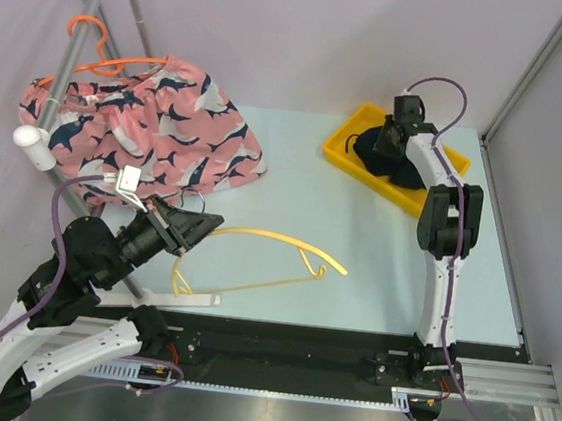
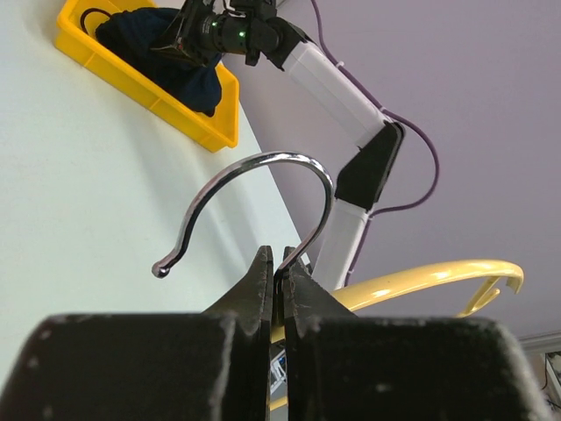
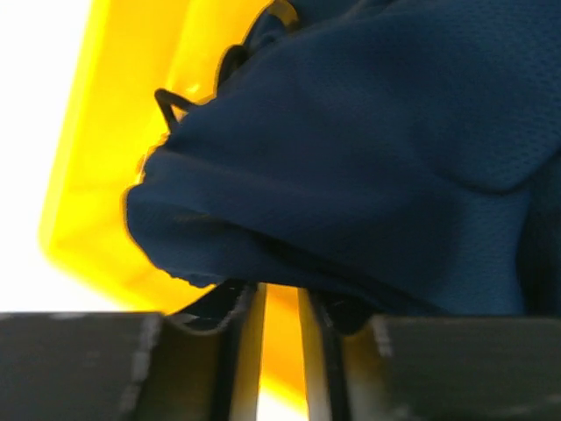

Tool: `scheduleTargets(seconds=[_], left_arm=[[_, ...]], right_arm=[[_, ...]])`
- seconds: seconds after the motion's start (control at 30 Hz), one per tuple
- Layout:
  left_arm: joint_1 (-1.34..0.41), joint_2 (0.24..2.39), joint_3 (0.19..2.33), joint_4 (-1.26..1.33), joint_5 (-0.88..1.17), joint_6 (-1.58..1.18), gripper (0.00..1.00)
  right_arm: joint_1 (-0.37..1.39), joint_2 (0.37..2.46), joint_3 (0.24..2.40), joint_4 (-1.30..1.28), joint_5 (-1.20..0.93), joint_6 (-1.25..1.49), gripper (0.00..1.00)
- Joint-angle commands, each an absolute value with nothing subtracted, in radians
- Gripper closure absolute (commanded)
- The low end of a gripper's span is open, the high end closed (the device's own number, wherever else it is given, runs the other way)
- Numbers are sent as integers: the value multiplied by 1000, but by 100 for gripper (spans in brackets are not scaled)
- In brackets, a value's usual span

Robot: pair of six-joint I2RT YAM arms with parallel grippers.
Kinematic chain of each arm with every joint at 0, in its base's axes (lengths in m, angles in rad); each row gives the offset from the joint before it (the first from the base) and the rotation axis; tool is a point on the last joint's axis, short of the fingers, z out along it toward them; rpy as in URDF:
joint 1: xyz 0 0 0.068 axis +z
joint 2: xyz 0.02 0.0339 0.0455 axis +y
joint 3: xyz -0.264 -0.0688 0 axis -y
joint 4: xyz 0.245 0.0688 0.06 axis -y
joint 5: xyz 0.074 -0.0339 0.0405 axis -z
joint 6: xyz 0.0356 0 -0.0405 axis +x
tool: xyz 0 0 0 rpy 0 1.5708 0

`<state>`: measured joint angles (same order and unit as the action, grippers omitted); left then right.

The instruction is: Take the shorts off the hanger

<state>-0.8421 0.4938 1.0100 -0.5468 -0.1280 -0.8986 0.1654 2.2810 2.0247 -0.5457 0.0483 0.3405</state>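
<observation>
Left pincer (image 2: 274,263) clamped tight on yellow hanger (image 2: 421,279) hook. Pale tabletop (image 1: 290,222), lilac walls (image 1: 330,35). Pink shark shorts (image 1: 159,127) on orange hanger (image 1: 101,56), far left. Right-wrist view only: right pincer (image 3: 280,298) slightly parted at navy shorts (image 3: 368,158) in yellow bin (image 3: 88,175); hold unclear.

Open table (image 1: 367,250) lies right of the yellow hanger (image 1: 268,237), up to the bin (image 1: 346,142); pink shorts (image 1: 169,128) and a slanted pole (image 1: 76,53) block behind-left.
</observation>
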Motion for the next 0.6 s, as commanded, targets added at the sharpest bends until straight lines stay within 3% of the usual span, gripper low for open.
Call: scheduleTargets(seconds=[0.0,0.17,0.27,0.4,0.57], left_arm=[[-842,488,1025,-515,-121,-908,100],[-842,495,1046,-532,-144,-879,100],[-842,491,1045,-534,-152,-873,100],[-842,473,1035,-540,-175,-865,100],[-842,462,1029,-541,-192,-850,100]], right_arm=[[133,2400,2205,-642,-37,373,70],[141,2314,2217,-742,-35,399,61],[156,2183,2145,-785,-2,411,49],[216,1924,1872,-737,90,410,26],[299,1581,1453,-634,69,462,20]])
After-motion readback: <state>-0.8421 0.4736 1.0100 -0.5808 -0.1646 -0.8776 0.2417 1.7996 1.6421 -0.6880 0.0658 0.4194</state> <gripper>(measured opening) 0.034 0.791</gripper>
